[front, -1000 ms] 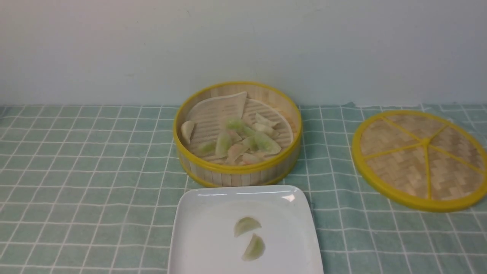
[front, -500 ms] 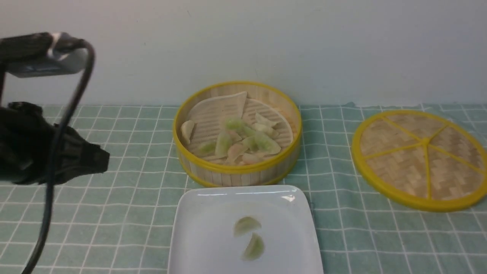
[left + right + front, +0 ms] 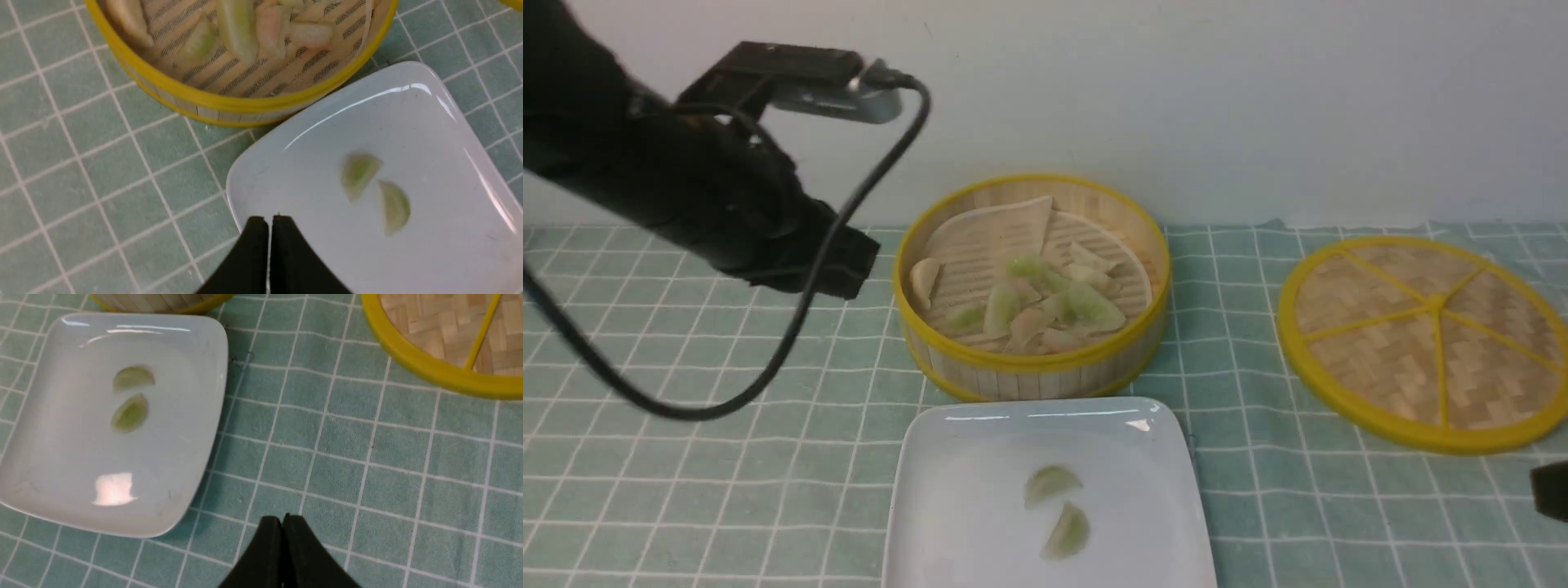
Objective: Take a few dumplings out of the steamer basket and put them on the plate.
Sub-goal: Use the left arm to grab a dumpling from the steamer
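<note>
The left gripper is closed on nothing, and beyond its tips lies the plate, with the steamer basket farther out from them. In the front view that gripper hangs above the cloth, on the robot's left of the basket and higher than its rim. Two pale green dumplings rest on the plate, close together; the others, green, whitish and pinkish, lie in the basket, several of them overlapping. The right gripper is also pressed shut and empty, over the cloth on the robot's right of the plate, with the woven lid ahead of it. If the left one goes in next, its jaws would need to part first, or the tips may simply prod the heap. Because the pieces overlap, a grab could drag up a neighbour (they look slick, so one might also slip out on the way). Coming in low from the side, the gripper could catch the basket's rim and nudge it against the plate.
</note>
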Available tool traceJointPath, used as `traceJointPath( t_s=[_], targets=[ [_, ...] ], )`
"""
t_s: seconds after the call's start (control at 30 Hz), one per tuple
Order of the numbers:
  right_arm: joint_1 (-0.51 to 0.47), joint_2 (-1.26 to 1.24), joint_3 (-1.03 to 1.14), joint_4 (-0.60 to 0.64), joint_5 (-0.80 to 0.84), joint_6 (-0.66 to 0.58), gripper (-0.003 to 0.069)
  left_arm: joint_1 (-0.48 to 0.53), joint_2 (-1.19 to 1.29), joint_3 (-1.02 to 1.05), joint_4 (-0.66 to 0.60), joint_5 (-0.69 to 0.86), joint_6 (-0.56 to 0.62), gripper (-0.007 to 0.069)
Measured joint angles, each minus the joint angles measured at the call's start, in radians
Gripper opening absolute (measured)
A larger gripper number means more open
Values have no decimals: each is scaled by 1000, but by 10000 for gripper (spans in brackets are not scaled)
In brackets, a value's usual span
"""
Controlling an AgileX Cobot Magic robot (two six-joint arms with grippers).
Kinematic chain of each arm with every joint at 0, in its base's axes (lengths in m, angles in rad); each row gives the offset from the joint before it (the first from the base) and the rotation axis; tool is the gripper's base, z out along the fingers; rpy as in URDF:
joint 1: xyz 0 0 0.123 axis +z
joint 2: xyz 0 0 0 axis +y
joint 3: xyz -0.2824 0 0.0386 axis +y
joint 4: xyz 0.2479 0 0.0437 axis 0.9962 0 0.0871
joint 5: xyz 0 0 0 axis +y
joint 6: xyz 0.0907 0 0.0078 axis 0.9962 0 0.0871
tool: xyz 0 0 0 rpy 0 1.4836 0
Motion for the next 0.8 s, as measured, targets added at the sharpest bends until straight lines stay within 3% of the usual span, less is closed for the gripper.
traceJointPath(
  t_s=[0.2,0.33,0.37,0.43,0.57,0.8],
  targets=[
    [0,25,0,17,0,-4,-14,-95,238,-198,123,-1,-18,53],
    [0,25,0,38,0,-4,-14,-122,384,-294,151,-5,-25,179],
    [0,25,0,38,0,-4,-14,-122,384,-299,151,-5,-27,179],
    [0,25,0,47,0,-4,-14,-129,490,-368,180,-13,-65,290],
    [0,25,0,53,-1,-4,-14,-129,588,-443,246,-15,-105,384],
    [0,25,0,55,-1,-4,-13,-130,714,-513,306,-29,-116,437]
  ],
)
